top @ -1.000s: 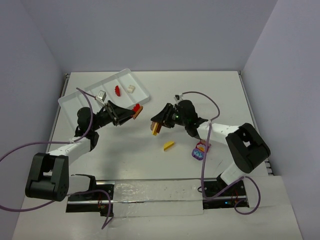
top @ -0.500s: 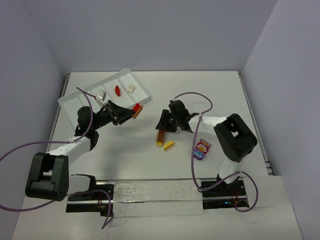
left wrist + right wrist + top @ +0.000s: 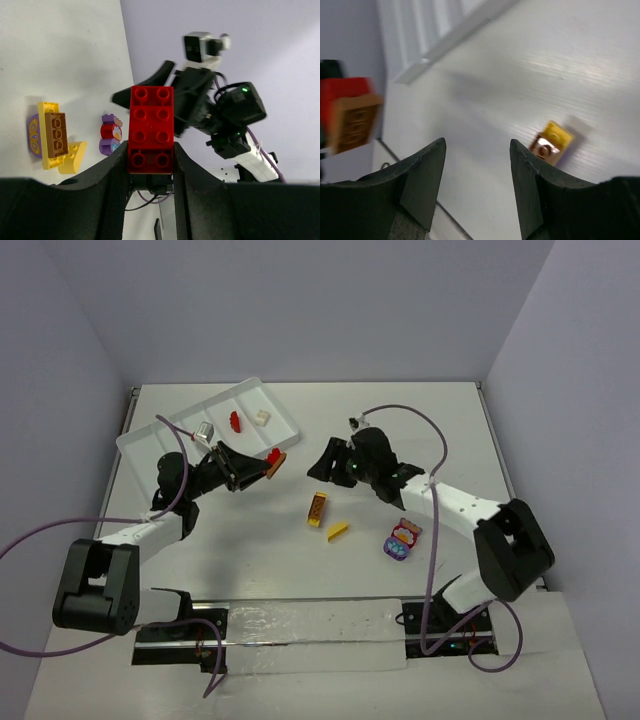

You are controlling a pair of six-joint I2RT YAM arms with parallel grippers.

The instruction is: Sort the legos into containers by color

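- legos first: where do we have them?
- we see a red brick (image 3: 151, 129) pinched between the fingers of the left gripper (image 3: 150, 155), up off the table (image 3: 400, 430), with a brown brick (image 3: 278, 458) stuck to it. it hangs just off the near corner of the tray (image 3: 225, 398).
- and in the tray?
- a red piece (image 3: 235, 421) and a white piece (image 3: 262, 417) close beside it. we cannot tell whether a divider parts them.
- what do we find loose?
- a stack (image 3: 317, 509), brown on yellow, lies flat mid-table. a yellow wedge (image 3: 338, 531) sits just beside it, and a purple and pink cluster (image 3: 401, 540) lies further right, next to the right arm.
- and the right gripper (image 3: 476, 150)?
- its jaws stand apart with nothing between them. it hovers above the table, between the red brick and the stack, and its own camera looks down on the stack.
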